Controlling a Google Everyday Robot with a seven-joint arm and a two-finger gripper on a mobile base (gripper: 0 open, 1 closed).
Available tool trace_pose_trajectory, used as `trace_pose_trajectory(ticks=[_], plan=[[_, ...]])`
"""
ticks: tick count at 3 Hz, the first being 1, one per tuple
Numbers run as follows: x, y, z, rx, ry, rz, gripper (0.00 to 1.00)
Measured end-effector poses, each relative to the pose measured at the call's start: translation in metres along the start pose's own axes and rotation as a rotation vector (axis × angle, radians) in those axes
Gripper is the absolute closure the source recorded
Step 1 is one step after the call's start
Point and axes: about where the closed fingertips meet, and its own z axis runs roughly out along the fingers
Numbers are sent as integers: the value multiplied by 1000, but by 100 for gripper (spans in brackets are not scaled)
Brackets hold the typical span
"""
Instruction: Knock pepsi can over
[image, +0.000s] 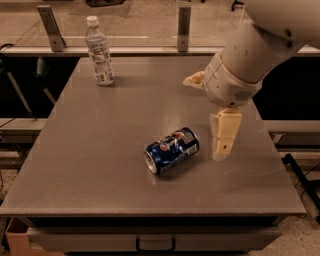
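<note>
The pepsi can (171, 150) is dark blue with a silver top and lies on its side near the middle of the grey table (100, 150), its top facing front-left. My gripper (202, 120) hangs above the table just right of the can and does not touch it. One beige finger (223, 136) points down beside the can, and the other (194, 80) sticks out to the left behind the white wrist. The fingers are apart with nothing between them.
A clear plastic water bottle (99, 51) with a white cap stands upright at the table's back left. A glass barrier with metal posts (184, 27) runs behind the table. My white arm (260, 45) comes in from the upper right.
</note>
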Motion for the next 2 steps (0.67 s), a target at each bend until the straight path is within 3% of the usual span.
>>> trace_pose_trajectory(ticks=[1,2], plan=[[39,-2,-48,87,-64,104,0],[79,4,-103,183,-163,252,0]])
